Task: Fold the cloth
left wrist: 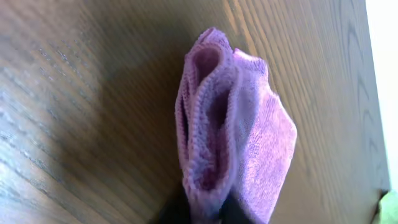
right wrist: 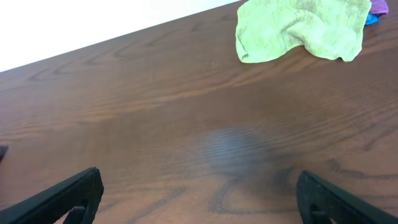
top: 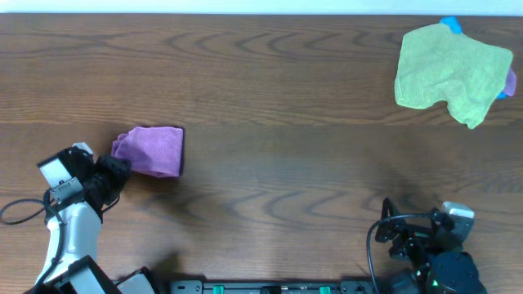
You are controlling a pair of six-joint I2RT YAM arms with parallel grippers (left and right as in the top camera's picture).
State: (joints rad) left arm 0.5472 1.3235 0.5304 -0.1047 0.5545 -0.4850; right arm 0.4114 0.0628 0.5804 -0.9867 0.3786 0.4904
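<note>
The purple cloth [top: 152,149] lies folded into a small thick bundle on the left part of the table. My left gripper [top: 114,170] is at its left end, shut on a fold of it. In the left wrist view the cloth [left wrist: 249,137] fills the middle, its layered edges facing the camera, and my dark fingertips [left wrist: 205,214] pinch its near end at the bottom edge. My right gripper [top: 400,237] hovers at the front right, far from the cloth. Its two black fingers [right wrist: 199,199] are wide apart with nothing between them.
A larger light-green cloth [top: 449,72] lies at the far right corner, also in the right wrist view [right wrist: 298,28]. A small blue item [top: 451,24] and a bit of purple [top: 511,80] peek from under it. The table's far edge meets a white surface.
</note>
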